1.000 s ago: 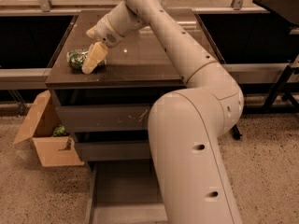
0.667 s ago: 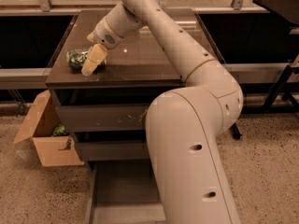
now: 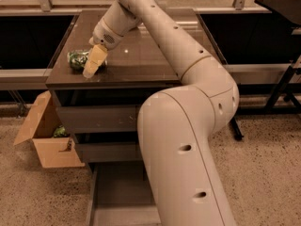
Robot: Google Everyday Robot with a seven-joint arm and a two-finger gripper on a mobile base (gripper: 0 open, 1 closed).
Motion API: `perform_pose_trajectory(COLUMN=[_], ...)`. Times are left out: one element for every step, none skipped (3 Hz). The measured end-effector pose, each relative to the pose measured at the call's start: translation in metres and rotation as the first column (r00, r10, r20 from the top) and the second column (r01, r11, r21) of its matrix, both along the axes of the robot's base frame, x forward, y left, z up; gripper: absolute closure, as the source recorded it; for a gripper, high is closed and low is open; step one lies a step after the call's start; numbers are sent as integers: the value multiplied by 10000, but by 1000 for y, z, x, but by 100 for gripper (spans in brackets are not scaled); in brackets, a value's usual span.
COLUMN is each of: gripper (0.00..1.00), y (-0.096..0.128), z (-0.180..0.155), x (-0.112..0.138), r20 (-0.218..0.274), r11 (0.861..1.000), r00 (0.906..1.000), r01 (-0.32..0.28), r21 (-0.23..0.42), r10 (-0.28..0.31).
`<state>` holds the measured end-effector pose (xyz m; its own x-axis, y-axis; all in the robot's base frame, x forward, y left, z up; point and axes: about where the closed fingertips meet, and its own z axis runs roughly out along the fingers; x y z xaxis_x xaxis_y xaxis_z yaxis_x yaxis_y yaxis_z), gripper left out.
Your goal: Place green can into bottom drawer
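Note:
The green can [image 3: 76, 59] lies on its side on the dark cabinet top [image 3: 141, 60], near the left front corner. My gripper [image 3: 88, 68] reaches down from the long white arm and sits right against the can's right side, its cream tip touching the top. The bottom drawer [image 3: 117, 197] is pulled out open below, a shallow tray near the floor, partly hidden behind my arm's big lower link. Above it, the middle drawer [image 3: 106, 150] and the top drawer [image 3: 96, 117] are closed.
An open cardboard box [image 3: 44, 138] with something green inside stands on the floor left of the cabinet. Black table legs [image 3: 282, 91] stand at the right. Dark shelves and a rail run behind the cabinet.
The gripper has settled slightly lower beside the can. The can and the drawers have not moved.

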<state>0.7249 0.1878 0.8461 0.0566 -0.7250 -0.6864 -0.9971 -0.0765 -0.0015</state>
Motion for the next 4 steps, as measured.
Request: perform_pose_trajectory(gripper=[16, 39, 62, 85], y=[0, 2, 7, 12], z=[-2, -3, -6, -1], x=[1, 3, 7, 11], r20=[-9, -121, -271, -146], r11=[9995, 9999, 9969, 9899], r00=[10000, 9999, 9996, 9997], r01=[-72, -121, -94, -167], r21=[-321, 13, 787, 1408], r10=[72, 121, 116, 190])
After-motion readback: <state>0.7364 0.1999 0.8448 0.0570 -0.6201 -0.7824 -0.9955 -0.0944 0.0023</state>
